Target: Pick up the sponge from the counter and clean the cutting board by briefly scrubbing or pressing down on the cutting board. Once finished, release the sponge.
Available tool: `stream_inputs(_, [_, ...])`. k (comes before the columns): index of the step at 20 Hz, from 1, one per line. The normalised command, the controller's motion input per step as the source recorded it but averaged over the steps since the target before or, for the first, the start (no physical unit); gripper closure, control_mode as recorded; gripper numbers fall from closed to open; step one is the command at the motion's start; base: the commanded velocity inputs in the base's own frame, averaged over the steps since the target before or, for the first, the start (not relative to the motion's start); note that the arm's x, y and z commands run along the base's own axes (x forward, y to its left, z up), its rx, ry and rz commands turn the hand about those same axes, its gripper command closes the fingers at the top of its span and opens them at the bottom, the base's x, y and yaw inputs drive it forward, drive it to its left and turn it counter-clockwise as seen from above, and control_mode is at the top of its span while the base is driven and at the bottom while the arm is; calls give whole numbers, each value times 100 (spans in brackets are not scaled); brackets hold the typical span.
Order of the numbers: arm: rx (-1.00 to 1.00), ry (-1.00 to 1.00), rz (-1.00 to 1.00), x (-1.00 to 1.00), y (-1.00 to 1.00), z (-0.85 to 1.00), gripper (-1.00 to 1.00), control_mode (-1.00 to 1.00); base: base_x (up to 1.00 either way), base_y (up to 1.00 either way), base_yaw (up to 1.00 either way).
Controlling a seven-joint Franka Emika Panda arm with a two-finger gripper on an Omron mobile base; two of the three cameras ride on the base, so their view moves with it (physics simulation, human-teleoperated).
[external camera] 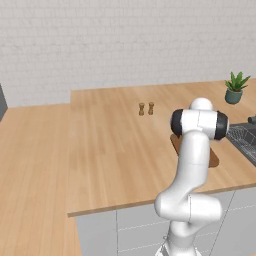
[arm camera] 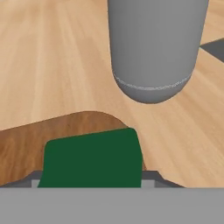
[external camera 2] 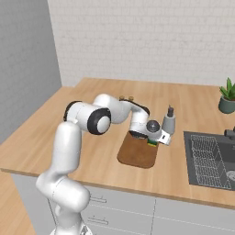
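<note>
In the left base view the arm's upper link covers most of the cutting board [external camera: 214, 161], leaving a sliver on either side of it; the sponge and pincer lie behind the arm there. The sink [external camera: 244, 139] is cut by the right edge. Two small brown items [external camera: 146, 108] far back on the counter [external camera: 110, 145] are too small to identify. In the right base view the sponge [external camera 2: 151, 143] is a tiny speck under the pincer [external camera 2: 155, 141], whose fingers cannot be made out. In the hand view the grey bottle [arm camera: 154, 48] runs off the top edge, and the sponge's lower part is hidden.
</note>
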Motion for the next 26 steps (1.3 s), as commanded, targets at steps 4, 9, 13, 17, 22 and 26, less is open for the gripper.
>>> stream_inputs(4, [0, 0, 0, -54, 0, -84, 100, -100, 0, 0, 0])
stream_inputs(9, [0, 5, 0, -59, -16, -48, 100, -100, 0, 0, 0])
stream_inputs(13, [0, 6, 0, -73, -24, -36, 100, -100, 0, 0, 0])
stream_inputs(17, [0, 6, 0, -87, -1, -54, 100, -100, 0, 0, 0])
stream_inputs(22, [0, 1, 0, -100, 6, -75, 100, -100, 0, 0, 0])
stream_inputs(26, [0, 0, 0, -100, 0, -67, 100, -100, 0, 0, 0])
